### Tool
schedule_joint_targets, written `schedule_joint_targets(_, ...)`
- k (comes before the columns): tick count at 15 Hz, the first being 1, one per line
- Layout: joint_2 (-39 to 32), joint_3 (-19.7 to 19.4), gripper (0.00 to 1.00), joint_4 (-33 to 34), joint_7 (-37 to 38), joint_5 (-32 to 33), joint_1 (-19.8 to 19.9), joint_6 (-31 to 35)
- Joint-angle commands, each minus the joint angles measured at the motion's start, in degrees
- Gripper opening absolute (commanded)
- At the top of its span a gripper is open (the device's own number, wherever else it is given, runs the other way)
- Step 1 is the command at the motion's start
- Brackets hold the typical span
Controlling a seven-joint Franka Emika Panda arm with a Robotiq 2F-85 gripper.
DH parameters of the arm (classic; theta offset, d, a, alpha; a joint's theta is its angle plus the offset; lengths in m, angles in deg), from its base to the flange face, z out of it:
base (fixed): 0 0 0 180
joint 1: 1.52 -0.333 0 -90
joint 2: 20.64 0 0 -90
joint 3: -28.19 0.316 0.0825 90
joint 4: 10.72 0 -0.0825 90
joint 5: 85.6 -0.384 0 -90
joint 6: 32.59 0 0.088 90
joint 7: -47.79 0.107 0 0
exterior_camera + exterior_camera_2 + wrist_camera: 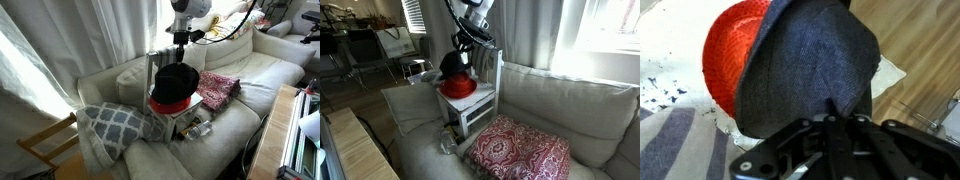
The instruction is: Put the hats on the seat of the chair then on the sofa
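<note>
Two hats here: our fingers (pixel 837 120) are clamped on the black hat (pixel 810 70), the red hat (pixel 728 55) lying just beyond them.

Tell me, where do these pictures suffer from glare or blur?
In an exterior view daylight washes out the curtains; in an exterior view the window is blown white; in the wrist view the gripper is a dark, soft-edged silhouette, while the red hat and black hat show clear texture.
</note>
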Motion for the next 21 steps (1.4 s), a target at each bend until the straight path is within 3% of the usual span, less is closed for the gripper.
schedule_joint_targets(1,-1.7,0.9,0.02,0.3,-0.6,4.0,0.5,1.9)
schedule_joint_targets(11,-3.7,2.8,0.02,-1.1,0.3,5.8,0.3,12.5)
schedule_joint_targets(13,-3.8,2.6,0.32,-1.3,1.1,7.3,0.0,13.2)
schedule_joint_targets(21,-2.7,2.7,0.90,-2.4,3.1,10.3,-0.2,12.8)
